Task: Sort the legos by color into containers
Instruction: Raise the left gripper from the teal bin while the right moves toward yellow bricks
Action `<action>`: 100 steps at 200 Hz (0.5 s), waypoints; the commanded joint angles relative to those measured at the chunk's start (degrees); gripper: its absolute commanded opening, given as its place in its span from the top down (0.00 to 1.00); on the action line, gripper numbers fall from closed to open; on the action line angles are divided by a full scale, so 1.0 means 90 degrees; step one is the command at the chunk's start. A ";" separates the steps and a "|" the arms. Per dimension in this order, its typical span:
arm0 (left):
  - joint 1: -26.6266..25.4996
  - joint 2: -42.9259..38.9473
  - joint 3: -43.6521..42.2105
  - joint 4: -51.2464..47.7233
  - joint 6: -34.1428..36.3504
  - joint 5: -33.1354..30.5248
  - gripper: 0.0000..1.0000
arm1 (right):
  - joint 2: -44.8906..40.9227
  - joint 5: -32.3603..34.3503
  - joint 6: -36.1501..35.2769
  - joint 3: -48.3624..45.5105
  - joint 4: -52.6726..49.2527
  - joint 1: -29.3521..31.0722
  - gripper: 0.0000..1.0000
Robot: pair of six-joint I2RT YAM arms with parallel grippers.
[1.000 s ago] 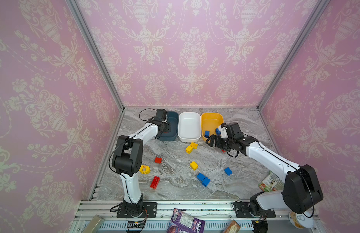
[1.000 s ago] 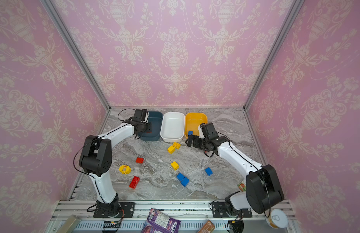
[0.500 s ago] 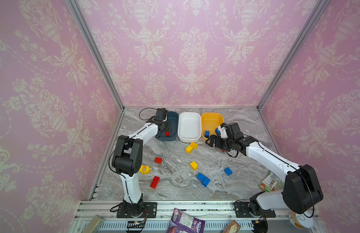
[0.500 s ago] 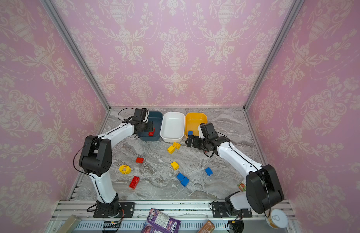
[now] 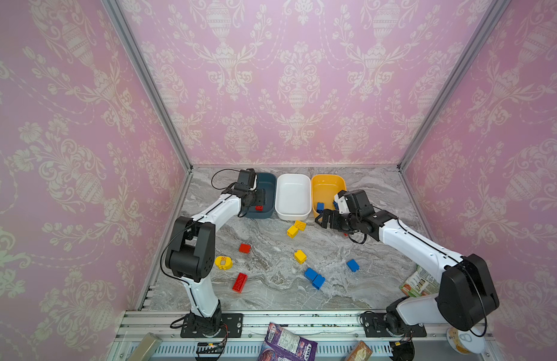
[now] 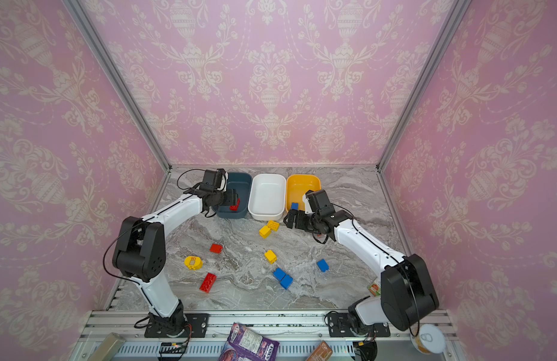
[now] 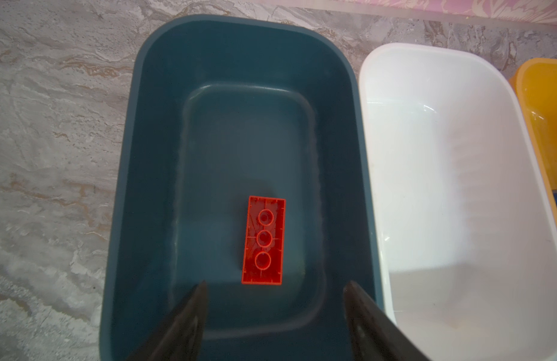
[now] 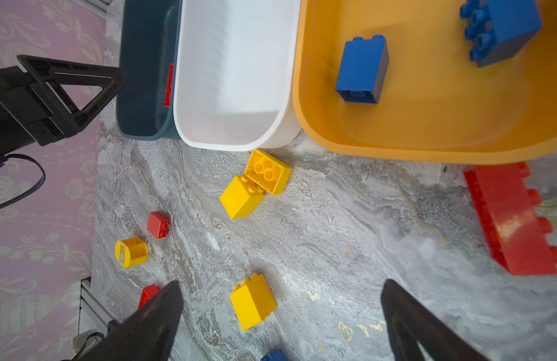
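Along the worktop's (image 5: 271, 297) back edge, the left claw (image 7: 276, 289) hangs open and empty over the teal tub (image 7: 136, 131), where one red brick (image 7: 264, 240) lies loose. The white tub (image 7: 427, 150) holds nothing. The yellow tub (image 8: 427, 131) holds two blue bricks (image 8: 361, 68). Just in front of it the right claw (image 8: 280, 286) is spread wide, empty. By my judgement this is early going: some ten pieces lie unsorted mid-worktop, the yellow bricks (image 5: 295, 228) among them.

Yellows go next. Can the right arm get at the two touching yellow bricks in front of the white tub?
Probably yes. The right gripper hangs close beside the two yellow bricks, jaws open and empty, with only bare tabletop between. The white tub stands behind them, not in the way.
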 commanded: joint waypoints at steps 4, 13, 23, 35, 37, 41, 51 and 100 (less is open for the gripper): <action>0.0049 -0.0543 -0.0402 0.0232 -0.0292 0.0266 0.26 | 0.0158 0.0157 -0.0034 0.0221 -0.0188 0.0154 0.00; 0.0047 -0.0697 -0.0548 0.0285 -0.0341 0.0329 0.24 | 0.0207 0.0178 -0.0079 0.0268 -0.0245 0.0231 0.00; 0.0056 -0.0881 -0.0720 0.0353 -0.0421 0.0393 0.23 | 0.0272 0.0217 -0.0140 0.0335 -0.0314 0.0319 0.00; 0.0066 -0.1103 -0.0948 0.0450 -0.0523 0.0490 0.22 | 0.0373 0.0271 -0.0236 0.0421 -0.0400 0.0457 0.00; 0.0067 -0.1143 -0.0989 0.0474 -0.0543 0.0513 0.21 | 0.0389 0.0279 -0.0252 0.0433 -0.0411 0.0473 0.00; 0.0080 -0.1228 -0.1072 0.0509 -0.0593 0.0559 0.21 | 0.0425 0.0292 -0.0281 0.0461 -0.0449 0.0517 0.00; 0.0107 -0.1415 -0.1284 0.0652 -0.0713 0.0674 0.20 | 0.0519 0.0350 -0.0366 0.0539 -0.0526 0.0647 0.00; 0.0188 -0.2379 -0.2319 0.1243 -0.1254 0.1139 0.14 | 0.1195 0.0984 -0.1057 0.1131 -0.1245 0.1614 0.00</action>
